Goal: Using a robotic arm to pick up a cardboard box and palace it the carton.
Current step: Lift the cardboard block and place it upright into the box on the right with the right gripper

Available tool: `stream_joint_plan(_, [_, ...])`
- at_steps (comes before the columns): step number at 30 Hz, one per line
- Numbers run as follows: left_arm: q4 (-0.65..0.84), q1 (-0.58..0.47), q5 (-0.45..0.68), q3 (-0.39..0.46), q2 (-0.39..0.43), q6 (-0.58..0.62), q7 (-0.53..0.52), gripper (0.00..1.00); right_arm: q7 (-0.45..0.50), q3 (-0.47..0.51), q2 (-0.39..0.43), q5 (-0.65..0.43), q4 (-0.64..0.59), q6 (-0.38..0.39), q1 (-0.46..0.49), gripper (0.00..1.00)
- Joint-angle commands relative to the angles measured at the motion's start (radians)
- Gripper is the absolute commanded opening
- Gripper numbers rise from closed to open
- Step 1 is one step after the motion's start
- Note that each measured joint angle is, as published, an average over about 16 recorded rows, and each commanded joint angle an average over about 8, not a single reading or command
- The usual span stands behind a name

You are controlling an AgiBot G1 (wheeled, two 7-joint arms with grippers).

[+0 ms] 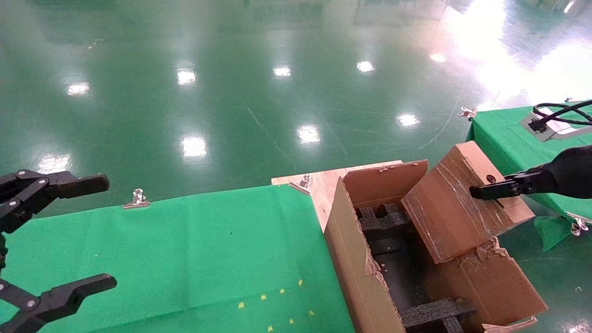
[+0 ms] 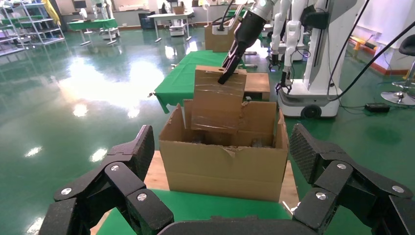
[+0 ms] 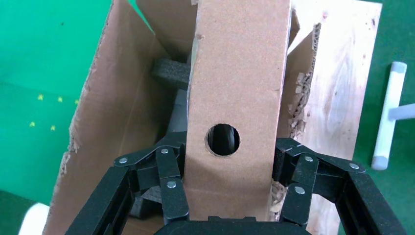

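- Box: tilted, clamped by right gripper, held over the carton.
- Left gripper: parked, jaws spread, above green table.

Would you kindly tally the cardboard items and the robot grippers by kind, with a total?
Small taped cardboard box: 1
Large open carton: 1
Grippers: 2, the left gripper open over the green table, the right gripper clamping the box
Total: 4

I see a brown cardboard box w/ shiny clear tape, brown carton w/ black foam inserts. Green cloth has yellow specks; grippers black.
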Motion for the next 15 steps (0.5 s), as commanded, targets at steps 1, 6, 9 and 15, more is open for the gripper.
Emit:
stream_joint_plan(1, [0.0, 0.0, 0.0, 0.0, 0.0, 0.0, 0.0, 1.0, 0.001, -0.001, -0.002, 0.0, -0.001, 0.003, -0.003, 0.0])
stream_joint_plan(6, [0.0, 0.0, 0.0, 0.0, 0.0, 0.0, 0.0, 1.0, 0.032, -0.014, 0.007, -0.019, 0.028, 0.068, -0.032, 0.0])
stream_joint_plan(9, [0.0, 0.0, 0.0, 0.0, 0.0, 0.0, 0.0, 1.0, 0.055, -0.022, 0.021, -0.032, 0.063, 0.107, -0.047, 0.0])
stream_joint_plan(15, [0.0, 0.0, 0.0, 0.0, 0.0, 0.0, 0.0, 1.0, 0.116, -0.037, 0.058, -0.051, 0.153, 0.168, -0.07, 0.0])
